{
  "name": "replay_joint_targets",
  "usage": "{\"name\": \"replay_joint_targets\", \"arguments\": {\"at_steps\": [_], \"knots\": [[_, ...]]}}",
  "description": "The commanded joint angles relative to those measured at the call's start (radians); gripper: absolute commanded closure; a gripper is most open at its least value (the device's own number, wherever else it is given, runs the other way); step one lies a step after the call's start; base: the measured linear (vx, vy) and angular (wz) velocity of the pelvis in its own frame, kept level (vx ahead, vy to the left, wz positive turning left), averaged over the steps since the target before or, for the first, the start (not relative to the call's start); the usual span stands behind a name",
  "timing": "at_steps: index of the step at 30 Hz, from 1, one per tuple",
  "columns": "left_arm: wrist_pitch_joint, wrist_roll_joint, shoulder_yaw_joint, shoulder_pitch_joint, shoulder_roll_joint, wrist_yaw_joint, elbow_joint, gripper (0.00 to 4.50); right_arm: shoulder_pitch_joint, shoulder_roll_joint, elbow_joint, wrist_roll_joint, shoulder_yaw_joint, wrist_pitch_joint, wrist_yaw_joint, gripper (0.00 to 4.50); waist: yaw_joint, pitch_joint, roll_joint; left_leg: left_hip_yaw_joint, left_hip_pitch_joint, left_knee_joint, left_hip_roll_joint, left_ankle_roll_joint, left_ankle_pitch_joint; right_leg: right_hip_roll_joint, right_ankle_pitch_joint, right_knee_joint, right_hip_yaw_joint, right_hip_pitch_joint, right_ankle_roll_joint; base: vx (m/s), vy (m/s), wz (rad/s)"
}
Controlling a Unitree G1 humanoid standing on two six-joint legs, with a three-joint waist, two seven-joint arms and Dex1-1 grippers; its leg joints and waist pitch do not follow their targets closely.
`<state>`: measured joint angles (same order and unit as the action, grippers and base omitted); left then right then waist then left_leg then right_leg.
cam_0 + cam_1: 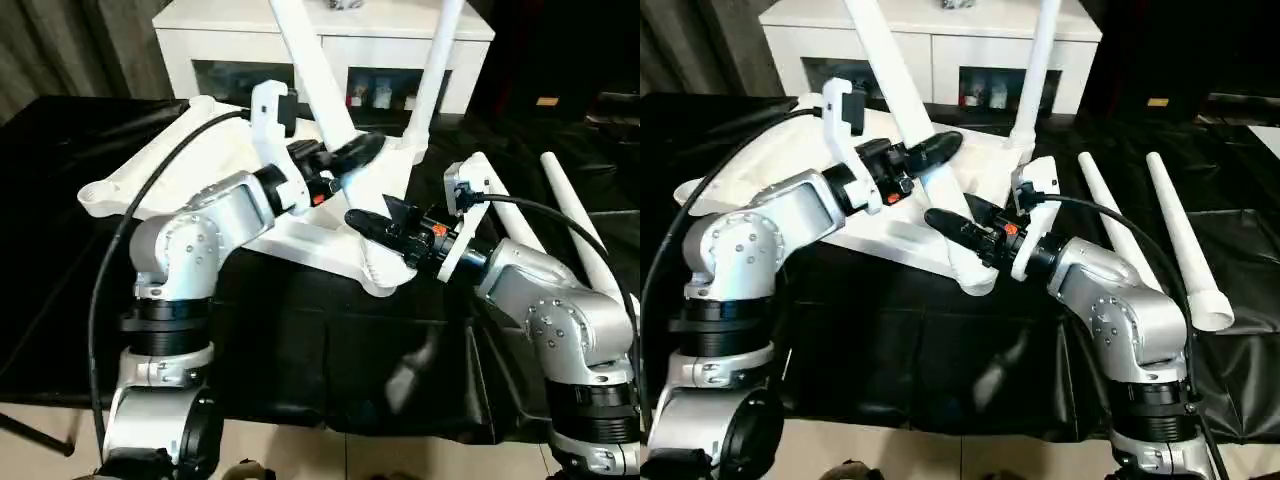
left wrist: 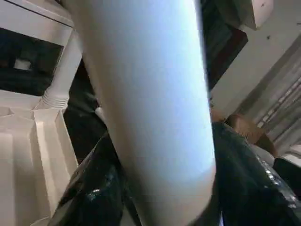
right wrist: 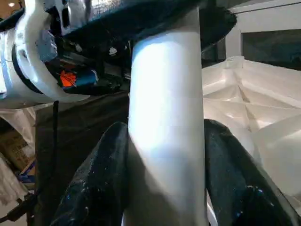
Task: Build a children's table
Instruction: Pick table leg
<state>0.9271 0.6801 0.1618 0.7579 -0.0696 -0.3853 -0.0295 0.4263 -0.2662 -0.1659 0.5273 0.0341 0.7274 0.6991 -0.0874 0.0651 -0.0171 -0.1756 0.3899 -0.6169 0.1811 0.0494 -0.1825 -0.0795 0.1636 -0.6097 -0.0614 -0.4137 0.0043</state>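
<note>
The white tabletop (image 1: 150, 185) lies upside down on a black-covered surface, ribbed underside up. A white table leg (image 1: 310, 70) is held tilted over the near corner socket (image 1: 380, 275). My left gripper (image 1: 350, 160) is shut on this leg higher up, with its fingers (image 2: 94, 188) pressed against both sides of the leg (image 2: 150, 94). My right gripper (image 1: 375, 225) is shut on the same leg (image 3: 164, 117) lower down, just above the socket. A second leg (image 1: 435, 70) stands in the far corner socket. Two loose legs (image 1: 1120, 220) (image 1: 1180, 230) lie to the right.
A white cabinet (image 1: 230, 40) with glass-fronted compartments stands behind the tabletop. Black sheeting (image 1: 330, 360) covers the work surface down to its front edge. Black cables loop from both wrists over the silver forearms.
</note>
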Motion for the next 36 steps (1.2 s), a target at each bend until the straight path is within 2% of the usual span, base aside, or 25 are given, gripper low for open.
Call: {"name": "replay_joint_targets", "arguments": {"at_steps": [1,4,6,7,12,13,14,15,16,19,22,23,26,30,32,33,34,35,36], "knots": [[0.005,-0.009,0.006,0.012,-0.013,-0.003,0.000,2.22,0.016,-0.002,0.003,0.001,0.005,-0.019,0.004,2.64,-0.001,-0.079,0.016,0.011,-0.016,0.073,0.035,-0.015,-0.127,-0.057,0.227,0.068,0.041,0.055,-0.188,0.000,0.000,0.00],[0.007,0.001,0.009,0.012,-0.014,-0.004,0.001,2.37,0.029,-0.013,0.016,-0.004,-0.008,-0.028,0.014,2.64,-0.002,-0.079,0.017,0.010,-0.016,0.073,0.035,-0.016,-0.127,-0.057,0.222,0.067,0.041,0.056,-0.188,0.000,0.000,0.00],[0.011,0.012,0.009,0.001,-0.011,-0.008,0.010,2.39,0.026,-0.014,0.021,-0.008,-0.013,-0.038,0.016,2.64,-0.002,-0.079,0.009,0.011,-0.017,0.073,0.036,-0.013,-0.130,-0.057,0.220,0.068,0.041,0.054,-0.188,0.000,0.000,0.00],[0.012,0.019,0.011,0.001,-0.008,-0.009,0.004,2.40,0.033,-0.016,0.034,-0.014,-0.014,-0.046,0.018,2.64,0.000,-0.080,0.014,0.010,-0.016,0.072,0.035,-0.012,-0.127,-0.055,0.205,0.066,0.041,0.056,-0.192,0.000,0.000,0.00],[-0.028,0.006,-0.002,0.036,-0.005,-0.026,-0.041,2.49,0.083,-0.048,0.089,-0.046,-0.019,-0.072,0.031,2.64,0.005,-0.079,0.013,0.009,-0.018,0.071,0.033,-0.013,-0.140,-0.053,0.228,0.071,0.040,0.057,-0.190,0.000,0.000,0.00],[-0.034,0.002,-0.002,0.042,-0.005,-0.027,-0.048,2.50,0.093,-0.053,0.096,-0.052,-0.020,-0.071,0.027,2.29,0.007,-0.081,0.012,0.008,-0.020,0.070,0.034,-0.012,-0.139,-0.054,0.227,0.071,0.041,0.056,-0.187,0.000,0.000,0.00],[-0.045,-0.005,-0.005,0.057,-0.003,-0.027,-0.062,2.50,0.109,-0.071,0.106,-0.059,-0.016,-0.059,0.022,2.08,0.015,-0.080,0.036,0.004,-0.019,0.069,0.034,-0.020,-0.134,-0.050,0.227,0.074,0.042,0.055,-0.183,0.000,0.000,0.00],[-0.049,-0.007,-0.004,0.061,-0.003,-0.027,-0.064,2.50,0.114,-0.079,0.105,-0.057,-0.016,-0.048,0.023,2.08,0.008,-0.082,0.024,0.006,-0.023,0.068,0.034,-0.022,-0.119,-0.053,0.224,0.068,0.042,0.055,-0.186,0.000,0.000,0.00],[-0.061,-0.012,-0.008,0.062,-0.004,-0.026,-0.065,2.51,0.117,-0.110,0.098,-0.056,-0.014,-0.018,0.029,1.92,0.010,-0.079,0.030,0.007,-0.019,0.069,0.037,-0.025,-0.104,-0.054,0.215,0.065,0.042,0.057,-0.189,0.000,0.000,0.00],[-0.070,-0.015,-0.005,0.057,-0.008,-0.021,-0.061,2.57,0.114,-0.152,0.091,-0.081,-0.027,-0.001,0.026,1.78,0.011,-0.081,0.028,0.007,-0.019,0.068,0.037,-0.024,-0.103,-0.052,0.200,0.066,0.042,0.058,-0.190,0.000,0.000,0.00],[-0.071,-0.010,0.000,0.055,-0.013,-0.025,-0.061,2.60,0.108,-0.173,0.088,-0.101,-0.042,0.004,0.028,1.71,0.011,-0.082,0.025,0.006,-0.019,0.067,0.035,-0.028,-0.104,-0.053,0.168,0.063,0.042,0.060,-0.207,0.000,0.000,0.00],[-0.070,-0.005,0.003,0.058,-0.018,-0.029,-0.062,2.61,0.107,-0.182,0.088,-0.104,-0.045,0.008,0.033,1.71,0.014,-0.082,0.031,0.005,-0.019,0.066,0.034,-0.031,-0.108,-0.052,0.172,0.065,0.042,0.060,-0.207,0.000,0.000,0.00],[-0.073,0.003,0.009,0.078,-0.052,-0.064,-0.068,2.62,0.109,-0.222,0.088,-0.120,-0.079,0.002,0.055,1.71,0.014,-0.080,0.034,0.005,-0.019,0.067,0.034,-0.028,-0.125,-0.052,0.215,0.069,0.041,0.060,-0.199,0.000,0.000,0.00],[-0.072,0.000,0.005,0.081,-0.067,-0.071,-0.066,2.62,0.103,-0.242,0.098,-0.144,-0.115,-0.022,0.072,1.71,0.015,-0.080,0.031,0.008,-0.019,0.067,0.036,-0.021,-0.130,-0.054,0.223,0.066,0.041,0.059,-0.198,0.000,0.000,0.00],[-0.068,0.003,0.004,0.077,-0.069,-0.075,-0.058,2.62,0.100,-0.244,0.098,-0.155,-0.126,-0.033,0.076,1.71,0.017,-0.080,0.033,0.007,-0.019,0.067,0.036,-0.022,-0.130,-0.054,0.219,0.066,0.041,0.059,-0.201,0.000,0.000,0.00],[-0.063,0.007,0.004,0.071,-0.069,-0.075,-0.048,2.62,0.100,-0.244,0.099,-0.163,-0.135,-0.041,0.080,1.71,0.018,-0.080,0.022,0.008,-0.019,0.066,0.036,-0.020,-0.128,-0.054,0.208,0.065,0.041,0.058,-0.207,0.000,0.000,0.00],[-0.058,0.015,0.004,0.066,-0.067,-0.079,-0.039,2.62,0.101,-0.245,0.102,-0.170,-0.144,-0.048,0.083,1.71,0.021,-0.081,0.034,0.006,-0.018,0.066,0.036,-0.024,-0.127,-0.052,0.195,0.065,0.041,0.060,-0.211,0.000,0.000,0.00],[-0.057,0.016,0.004,0.065,-0.067,-0.080,-0.038,2.62,0.101,-0.245,0.103,-0.170,-0.145,-0.049,0.083,1.71,0.019,-0.082,0.035,0.007,-0.019,0.066,0.037,-0.025,-0.125,-0.054,0.191,0.063,0.041,0.061,-0.216,0.000,0.000,0.00],[-0.060,0.014,0.001,0.064,-0.065,-0.079,-0.037,2.62,0.104,-0.248,0.108,-0.173,-0.151,-0.055,0.086,1.71,0.019,-0.081,0.027,0.008,-0.019,0.066,0.037,-0.028,-0.119,-0.053,0.182,0.061,0.041,0.060,-0.221,0.000,0.000,0.00]]}}
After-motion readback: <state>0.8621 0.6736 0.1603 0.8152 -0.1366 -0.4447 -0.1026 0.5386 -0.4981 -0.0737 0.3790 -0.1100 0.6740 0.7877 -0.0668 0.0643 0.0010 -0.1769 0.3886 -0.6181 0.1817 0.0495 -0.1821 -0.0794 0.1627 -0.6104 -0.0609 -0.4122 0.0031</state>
